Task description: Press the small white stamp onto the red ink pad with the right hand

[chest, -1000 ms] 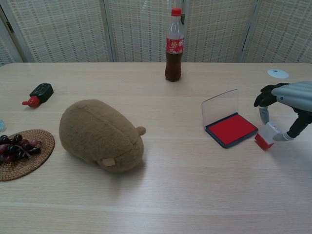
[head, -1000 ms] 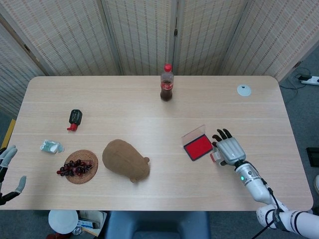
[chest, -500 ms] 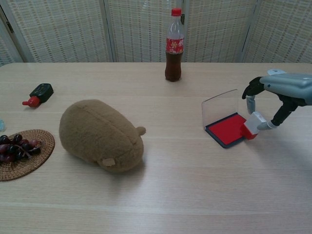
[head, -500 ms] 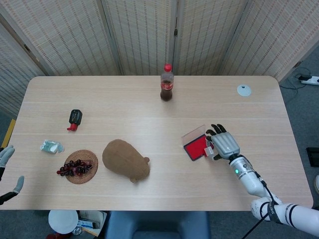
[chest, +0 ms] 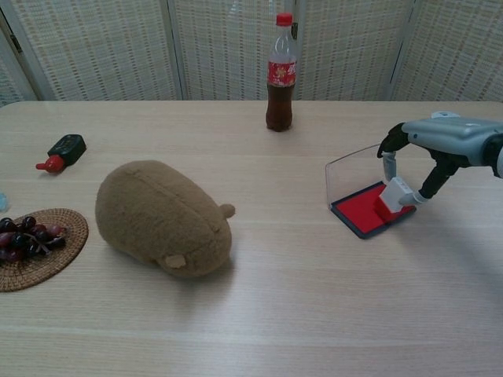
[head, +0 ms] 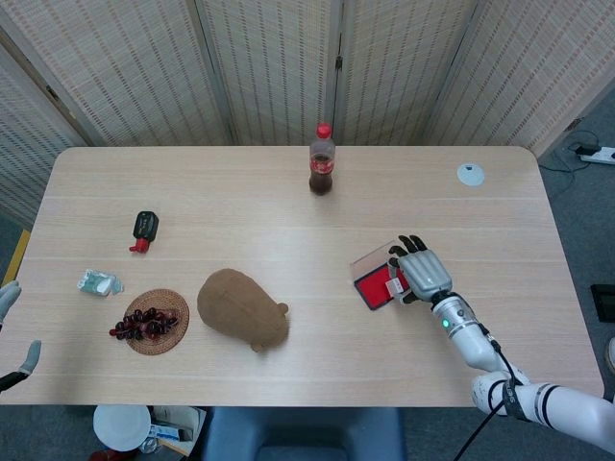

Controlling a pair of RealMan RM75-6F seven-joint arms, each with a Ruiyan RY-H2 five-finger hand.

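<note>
The right hand (chest: 424,153) is grey metal with dark fingertips. It pinches the stamp (chest: 395,194) between its thumb and a finger. The stamp is a small white block with a red bottom. It is tilted, and its red end sits over the ink pad (chest: 369,209), on the pad's right side. I cannot tell if it touches the pad.

The ink pad is a flat red square in a dark tray. Its clear plastic lid (chest: 355,166) stands up at the back.

The left hand (head: 12,331) peeks in at the left edge of the head view, off the table (head: 240,211). Its pale fingers are apart and hold nothing.

The table is smooth, light wood. A soft, round, brown plush toy (chest: 163,217) lies on it. Dark, shiny grapes (chest: 25,235) sit on a round woven mat (chest: 47,259). A tall plastic cola bottle (chest: 280,75) with a red cap stands at the back. A small black thing with a red tip (chest: 63,151) lies far left. In the head view, a crumpled wrapper (head: 99,283) lies near the mat, and a small white disc (head: 470,174) is in the far right corner.
</note>
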